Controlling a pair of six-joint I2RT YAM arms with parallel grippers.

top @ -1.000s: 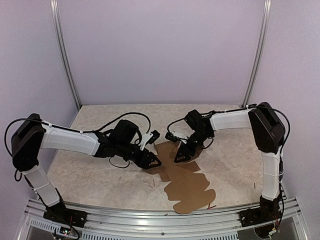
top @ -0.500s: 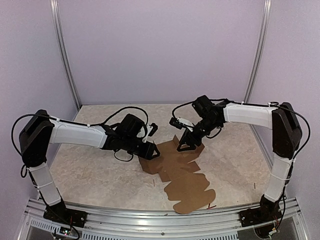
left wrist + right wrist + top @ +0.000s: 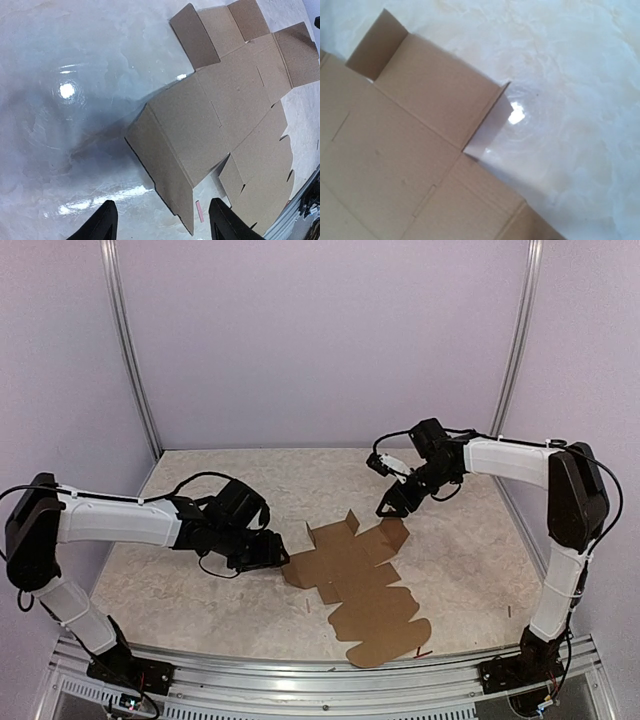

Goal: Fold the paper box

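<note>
The paper box [image 3: 360, 585] is a flat brown die-cut sheet lying on the table in front of centre, with small flaps tilted up at its far and left edges. My left gripper [image 3: 274, 552] is open and empty, just left of the sheet's left flap. In the left wrist view its fingertips [image 3: 102, 225] straddle the raised left flap [image 3: 162, 170] without touching it. My right gripper [image 3: 388, 507] hovers above the sheet's far right corner, apart from it. The right wrist view shows the sheet [image 3: 395, 155] and two upright flaps [image 3: 487, 125], but no fingers.
Tiny stick-like scraps lie on the marbled table: one red by the sheet's near corner [image 3: 423, 651], one near its left edge [image 3: 307, 606], one at the right [image 3: 508, 611]. A metal rail [image 3: 300, 680] runs along the near edge. Lilac walls enclose the sides and the back.
Both grippers have drawn back from the sheet, the left one leftwards and the right one up and to the right. The sheet now lies released with its far flaps tilted up.
</note>
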